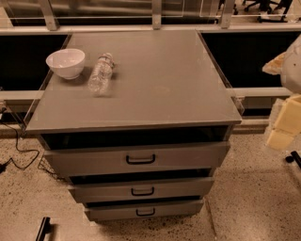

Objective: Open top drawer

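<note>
The top drawer (188,157) sits right under the cabinet top (155,80), with its black handle (140,159) dead centre on the front. The gripper (283,123) hangs off at the right edge, well apart from that handle, and its grip is set wide open. Best bet imo: it comes in square, hooks the handle's middle and pulls straight out, gently, so the bowl (66,62) and bottle (100,74) on top don't get rattled.

Office-like lab: speckled floor (254,197), wheeled chairs (257,5) behind railing (156,14); pincer (284,124) at right edge
</note>
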Robot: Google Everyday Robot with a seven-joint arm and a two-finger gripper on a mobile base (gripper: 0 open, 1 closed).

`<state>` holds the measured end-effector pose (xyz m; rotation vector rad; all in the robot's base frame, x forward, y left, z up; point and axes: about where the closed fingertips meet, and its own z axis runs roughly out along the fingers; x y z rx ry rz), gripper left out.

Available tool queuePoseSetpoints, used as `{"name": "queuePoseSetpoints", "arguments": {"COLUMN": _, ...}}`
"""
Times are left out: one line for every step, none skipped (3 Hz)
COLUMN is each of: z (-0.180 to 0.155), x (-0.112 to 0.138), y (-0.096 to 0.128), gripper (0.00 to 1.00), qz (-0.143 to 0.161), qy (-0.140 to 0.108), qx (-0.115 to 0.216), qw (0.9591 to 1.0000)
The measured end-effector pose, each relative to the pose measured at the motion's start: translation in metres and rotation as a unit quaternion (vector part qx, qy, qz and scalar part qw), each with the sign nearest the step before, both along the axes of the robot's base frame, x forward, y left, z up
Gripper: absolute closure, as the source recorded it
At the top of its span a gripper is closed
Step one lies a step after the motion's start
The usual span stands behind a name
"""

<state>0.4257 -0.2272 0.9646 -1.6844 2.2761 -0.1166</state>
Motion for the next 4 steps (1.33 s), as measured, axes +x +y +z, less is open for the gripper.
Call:
{"name": "queuePoseSetpoints", "arguments": {"z": -0.013, "x": -0.011, "y": -0.006, "gripper": 0.00, "qz": -0.010, "qy": 0.010, "qx": 0.003, "qw": 0.9999}}
{"name": "queuePoseSetpoints", "arguments": {"z": -0.034, "x": -0.027, "y": -0.009, "gripper": 0.00, "qz": -0.018, "qy": 0.030, "qx": 0.021, "qw": 0.9992}}
{"name": "queuePoseSetpoints", "arguments": {"z": -0.054, "x": -0.042, "y": -0.007, "gripper": 0.00, "qz": -0.020, "qy": 0.051, "qx": 0.037, "qw": 0.9978}}
{"name": "queuePoseSetpoints", "arguments": {"z": -0.073, "x": -0.052, "y": -0.004, "gripper": 0.00, "qz": -0.020, "qy": 0.060, "qx": 0.052, "qw": 0.9966}}
